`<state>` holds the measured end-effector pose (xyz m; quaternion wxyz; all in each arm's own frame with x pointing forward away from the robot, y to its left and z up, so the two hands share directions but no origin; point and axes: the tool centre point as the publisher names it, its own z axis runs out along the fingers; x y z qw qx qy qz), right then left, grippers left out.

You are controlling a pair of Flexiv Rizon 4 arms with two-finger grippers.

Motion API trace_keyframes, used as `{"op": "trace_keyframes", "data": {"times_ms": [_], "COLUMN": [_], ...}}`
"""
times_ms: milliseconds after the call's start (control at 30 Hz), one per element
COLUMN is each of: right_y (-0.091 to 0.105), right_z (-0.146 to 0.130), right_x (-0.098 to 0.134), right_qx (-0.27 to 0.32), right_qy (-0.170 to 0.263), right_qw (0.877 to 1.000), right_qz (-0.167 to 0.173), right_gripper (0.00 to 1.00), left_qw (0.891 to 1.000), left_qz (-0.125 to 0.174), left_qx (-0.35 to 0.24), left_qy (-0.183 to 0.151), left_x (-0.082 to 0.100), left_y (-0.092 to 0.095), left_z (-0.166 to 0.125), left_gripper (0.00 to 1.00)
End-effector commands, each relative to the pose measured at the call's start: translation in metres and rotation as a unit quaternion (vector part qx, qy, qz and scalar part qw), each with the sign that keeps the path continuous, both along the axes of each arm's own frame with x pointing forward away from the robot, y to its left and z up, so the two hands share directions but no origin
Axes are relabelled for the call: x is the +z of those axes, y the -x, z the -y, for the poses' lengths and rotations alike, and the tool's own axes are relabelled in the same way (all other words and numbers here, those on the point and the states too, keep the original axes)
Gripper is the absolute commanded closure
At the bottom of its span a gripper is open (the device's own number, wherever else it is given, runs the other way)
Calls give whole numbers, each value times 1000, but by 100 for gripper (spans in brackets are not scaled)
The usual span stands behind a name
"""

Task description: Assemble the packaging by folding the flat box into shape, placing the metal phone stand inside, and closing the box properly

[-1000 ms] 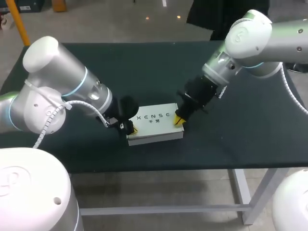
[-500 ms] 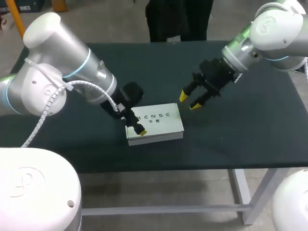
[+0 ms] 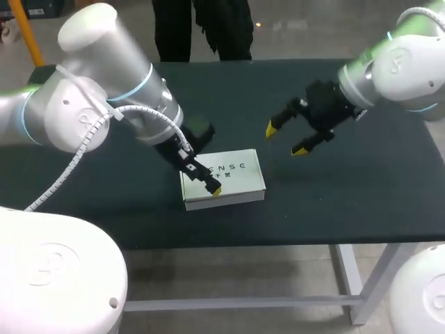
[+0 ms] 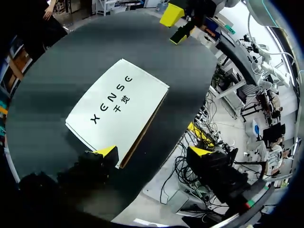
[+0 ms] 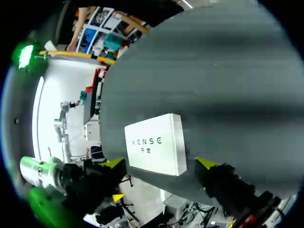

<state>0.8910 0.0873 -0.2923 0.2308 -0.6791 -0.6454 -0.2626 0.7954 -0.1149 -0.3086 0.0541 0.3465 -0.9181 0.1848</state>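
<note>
**Q:** Where is the box, and what is in it?
**A:** The white box (image 3: 226, 179) lies flat on the dark desk (image 3: 348, 202), at lower centre of the frame. Its lid is closed, so the contents cannot be seen.

**Q:** State of the left jaws?
**A:** The left arm (image 3: 104, 104) enters from the left. Its jaws are spread wide. One yellow tip (image 4: 107, 152) hangs above the box's front edge and the other is clear of the box.

**Q:** And the right jaws?
**A:** The right arm (image 3: 396, 69) enters from the upper right. Its jaws are spread and empty, up and to the right of the box and well apart from it.
</note>
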Motion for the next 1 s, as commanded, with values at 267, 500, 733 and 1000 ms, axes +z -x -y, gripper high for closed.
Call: {"op": "trace_keyframes", "data": {"times_ms": [267,500,733,1000], "right_y": [-15,-29,-43,-50], "right_z": [31,39,51,59], "right_x": [-33,-39,-37,-38], "right_qx": [35,75,98,136], "right_qy": [-50,-38,-25,-14], "right_qw": [988,974,961,954], "right_qz": [142,212,256,265], "right_gripper": [0,0,0,0], "left_qw": [992,981,973,960], "left_qz": [-32,-31,-34,-41], "left_qx": [120,177,215,253], "left_qy": [-30,-67,-82,-110], "left_x": [-2,-10,-21,-27], "left_y": [18,25,25,22], "left_z": [25,38,40,38], "left_gripper": [0,0,0,0]}}
